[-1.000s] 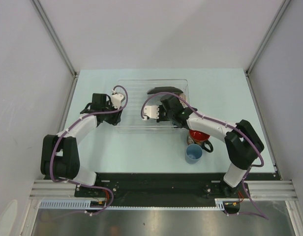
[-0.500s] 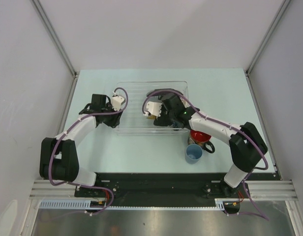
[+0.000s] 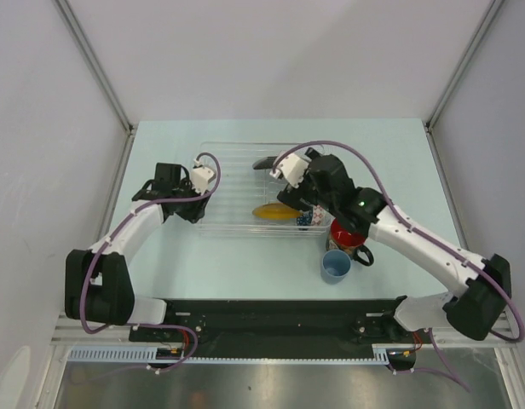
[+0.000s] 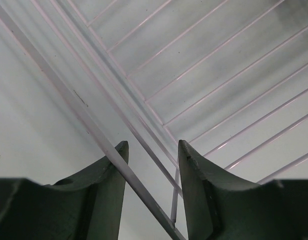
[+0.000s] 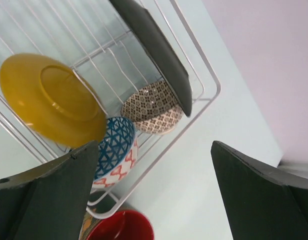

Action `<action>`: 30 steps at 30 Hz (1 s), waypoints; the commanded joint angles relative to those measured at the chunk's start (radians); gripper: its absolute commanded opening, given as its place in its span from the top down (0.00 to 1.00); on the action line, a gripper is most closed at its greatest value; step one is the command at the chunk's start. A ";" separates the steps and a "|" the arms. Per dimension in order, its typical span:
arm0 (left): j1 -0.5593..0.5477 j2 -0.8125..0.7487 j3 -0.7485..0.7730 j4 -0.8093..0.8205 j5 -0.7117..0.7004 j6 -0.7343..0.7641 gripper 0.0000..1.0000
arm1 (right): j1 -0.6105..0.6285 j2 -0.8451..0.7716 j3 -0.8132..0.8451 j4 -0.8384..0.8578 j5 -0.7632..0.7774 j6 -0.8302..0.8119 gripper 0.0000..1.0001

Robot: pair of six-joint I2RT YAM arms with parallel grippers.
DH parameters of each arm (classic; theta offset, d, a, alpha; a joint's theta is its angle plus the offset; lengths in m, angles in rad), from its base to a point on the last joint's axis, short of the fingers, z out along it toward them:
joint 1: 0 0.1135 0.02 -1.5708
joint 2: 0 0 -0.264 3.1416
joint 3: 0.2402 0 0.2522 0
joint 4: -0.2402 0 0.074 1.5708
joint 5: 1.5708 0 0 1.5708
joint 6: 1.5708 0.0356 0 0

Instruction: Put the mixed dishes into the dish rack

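Inside the dish rack, four pieces: black square plate on edge at the far side; beige patterned bowl and blue patterned bowl together at the right end; yellow saucer tilted, underside showing. On the counter, off the rack's near right corner: red-inside mug, light-blue cup. Right arm above the rack, jaws wide, empty. Left arm at the rack's left wall, jaws narrow and astride it; whether they pinch it, I cannot tell.
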 commanded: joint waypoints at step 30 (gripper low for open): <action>0.047 -0.051 -0.041 0.105 0.064 0.059 0.45 | -0.217 -0.122 -0.076 -0.352 0.095 0.856 0.00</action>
